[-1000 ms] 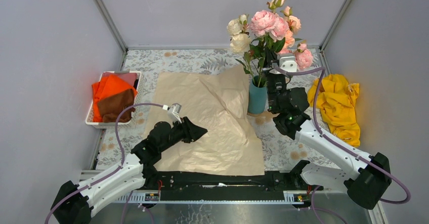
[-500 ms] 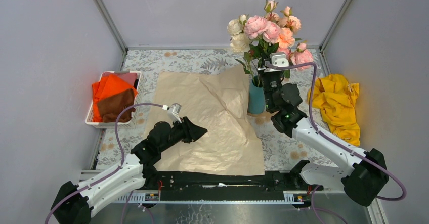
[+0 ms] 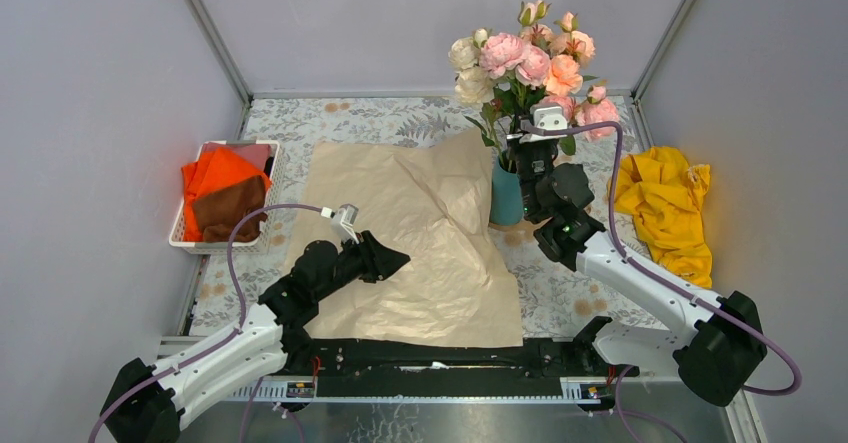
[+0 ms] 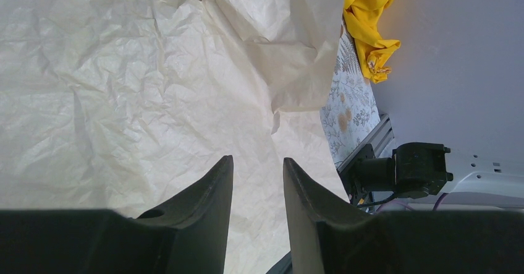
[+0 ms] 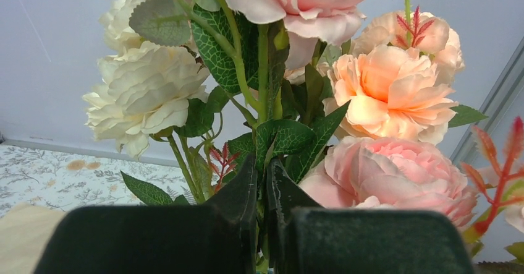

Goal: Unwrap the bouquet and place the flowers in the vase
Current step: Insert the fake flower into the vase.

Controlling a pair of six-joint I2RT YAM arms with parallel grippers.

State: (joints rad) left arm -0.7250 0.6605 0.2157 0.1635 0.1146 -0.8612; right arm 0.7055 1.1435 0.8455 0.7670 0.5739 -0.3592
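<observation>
The flowers [image 3: 520,53], pink, peach and cream with green leaves, stand upright above the teal vase [image 3: 507,195], and their stems run down to its mouth. My right gripper [image 3: 522,155] is shut on the green stems just above the vase. In the right wrist view its fingertips [image 5: 262,162] pinch a stem, with a cream bloom [image 5: 145,91] to the left and a pink bloom [image 5: 395,175] to the right. The tan wrapping paper [image 3: 410,233] lies spread flat. My left gripper [image 3: 400,260] hovers over it, open and holding nothing [image 4: 258,161].
A white basket [image 3: 186,225] with orange and brown cloths sits at the left. A yellow cloth [image 3: 665,203] lies bunched at the right, also seen as the yellow cloth [image 4: 371,14] in the left wrist view. Grey walls close in on three sides.
My right gripper has carried the flowers a little to the left, closer over the vase. The left arm has not moved.
</observation>
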